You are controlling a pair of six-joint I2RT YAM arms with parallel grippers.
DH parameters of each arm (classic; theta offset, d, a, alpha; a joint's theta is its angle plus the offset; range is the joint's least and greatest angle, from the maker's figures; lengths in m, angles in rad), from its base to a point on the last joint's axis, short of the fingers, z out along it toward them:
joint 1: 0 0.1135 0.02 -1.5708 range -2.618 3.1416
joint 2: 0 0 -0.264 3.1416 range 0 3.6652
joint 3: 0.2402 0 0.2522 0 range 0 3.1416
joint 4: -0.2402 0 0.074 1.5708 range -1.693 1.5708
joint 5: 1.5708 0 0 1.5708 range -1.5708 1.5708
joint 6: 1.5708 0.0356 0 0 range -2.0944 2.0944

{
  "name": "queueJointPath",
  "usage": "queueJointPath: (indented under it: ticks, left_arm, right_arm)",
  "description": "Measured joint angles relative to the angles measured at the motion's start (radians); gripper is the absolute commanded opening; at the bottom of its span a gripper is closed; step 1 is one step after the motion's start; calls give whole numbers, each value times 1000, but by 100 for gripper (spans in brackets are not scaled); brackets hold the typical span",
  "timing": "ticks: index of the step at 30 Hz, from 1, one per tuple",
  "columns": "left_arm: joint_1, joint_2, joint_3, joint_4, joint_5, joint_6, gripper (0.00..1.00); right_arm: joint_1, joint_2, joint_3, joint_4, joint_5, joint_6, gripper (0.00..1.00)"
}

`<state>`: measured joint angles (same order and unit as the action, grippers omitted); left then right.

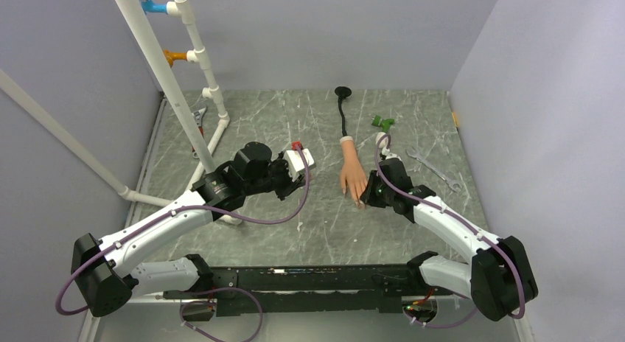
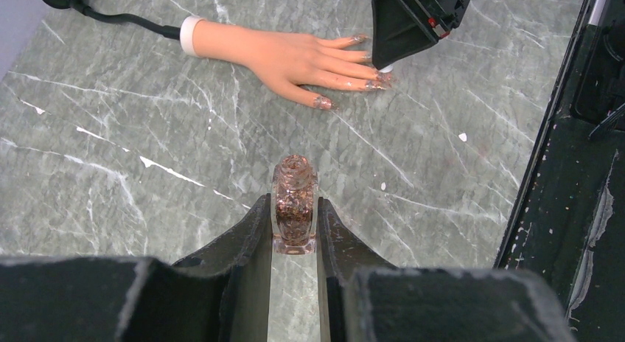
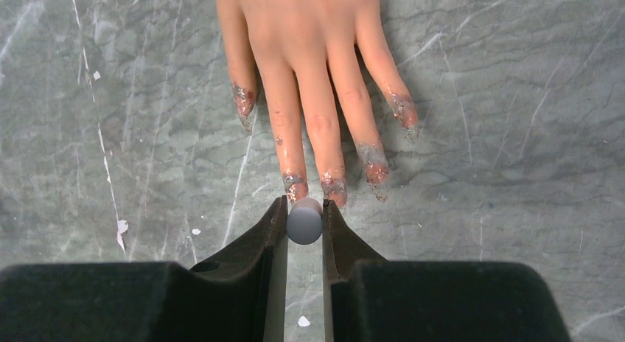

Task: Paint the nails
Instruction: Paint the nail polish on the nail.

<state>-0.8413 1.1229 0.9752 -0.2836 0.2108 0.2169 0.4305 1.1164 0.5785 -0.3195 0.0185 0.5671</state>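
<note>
Right hand (image 3: 304, 206) at the nails (image 3: 333, 187) (glitter-smeared)

Five long nails (image 3: 374, 165) on a peach rubber hand (image 3: 309, 47) lying palm-down on the desk (image 3: 516, 209), each coated in patchy coppery glitter, seemingly smeared onto skin.

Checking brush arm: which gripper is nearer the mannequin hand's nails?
Right. The right gripper is at the nails, shut on a grey cap; left gripper holds the polish bottle, apart.
</note>
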Motion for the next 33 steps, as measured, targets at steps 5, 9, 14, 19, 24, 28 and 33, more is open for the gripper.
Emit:
queueJointPath:
  ticks: [5,9,14,19,24,28,33]
  left_arm:
    - [0,0,0,0,0,0,0]
    - [-1,0,0,0,0,0,0]
    - [-3,0,0,0,0,0,0]
    - [-3,0,0,-1,0,0,0]
    - [-3,0,0,-1,0,0,0]
    - [-3,0,0,-3,0,0,0]
    - [-3,0,0,-13,0,0,0]
  right_arm:
    - [0,10,9,0,0,-2,0]
    - [0,17,12,7,0,-3,0]
    - [0,29,14,7,0,-3,0]
    - [0,33,25,8,-1,-3,0]
    - [0,37,35,16,-1,-7,0]
    - [0,45,40,22,-1,-7,0]
    - [0,50,42,26,-1,-7,0]
